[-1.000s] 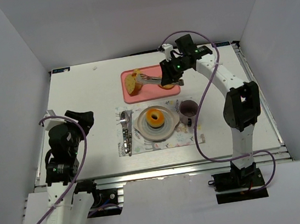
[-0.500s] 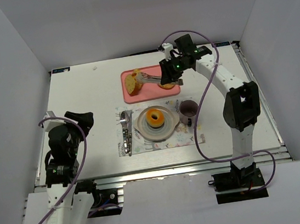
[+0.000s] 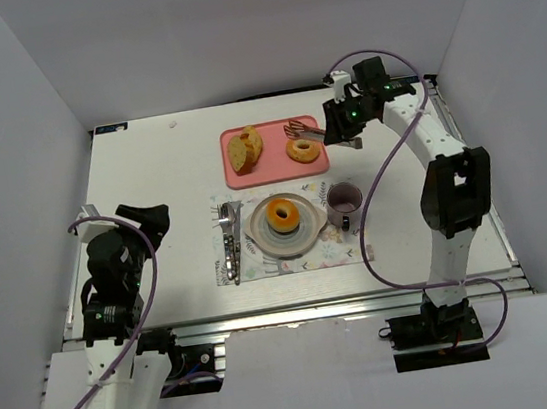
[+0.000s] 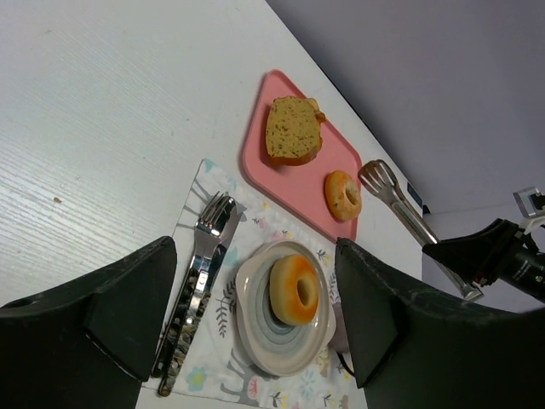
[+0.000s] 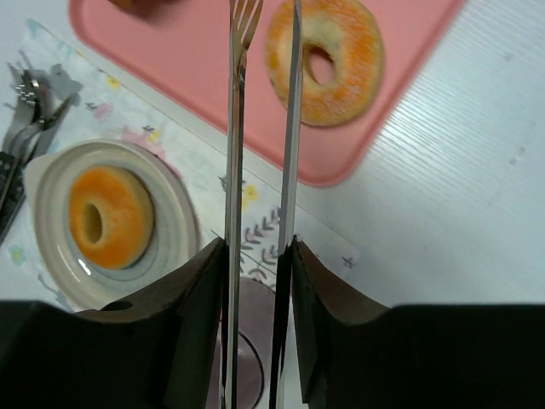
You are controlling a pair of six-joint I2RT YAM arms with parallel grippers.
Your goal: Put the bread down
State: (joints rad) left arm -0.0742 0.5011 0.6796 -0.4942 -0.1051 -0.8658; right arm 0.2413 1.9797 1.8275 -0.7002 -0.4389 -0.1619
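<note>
The bread [image 3: 281, 214], a deep orange-golden ring, lies on the grey-ringed plate [image 3: 261, 238] on the placemat; it also shows in the left wrist view [image 4: 295, 289] and the right wrist view [image 5: 111, 216]. My right gripper [image 3: 342, 130] is shut on metal tongs [image 3: 302, 130], whose empty tips hover over the pink tray's right end. In the right wrist view the tongs [image 5: 291, 128] point past a paler ring [image 5: 327, 60]. My left gripper [image 3: 147, 221] is open and empty, well left of the plate.
The pink tray [image 3: 277, 172] holds a brown loaf chunk [image 3: 244, 149] and the paler ring [image 3: 301, 149]. A fork and knife [image 3: 230, 240] lie left of the plate. A purple cup [image 3: 343, 201] stands right of it. White walls enclose the table.
My right arm has pulled back to the right, drawing the tongs away from the loaf chunk to the tray's right end. The paler ring is now uncovered. The left arm is still.
</note>
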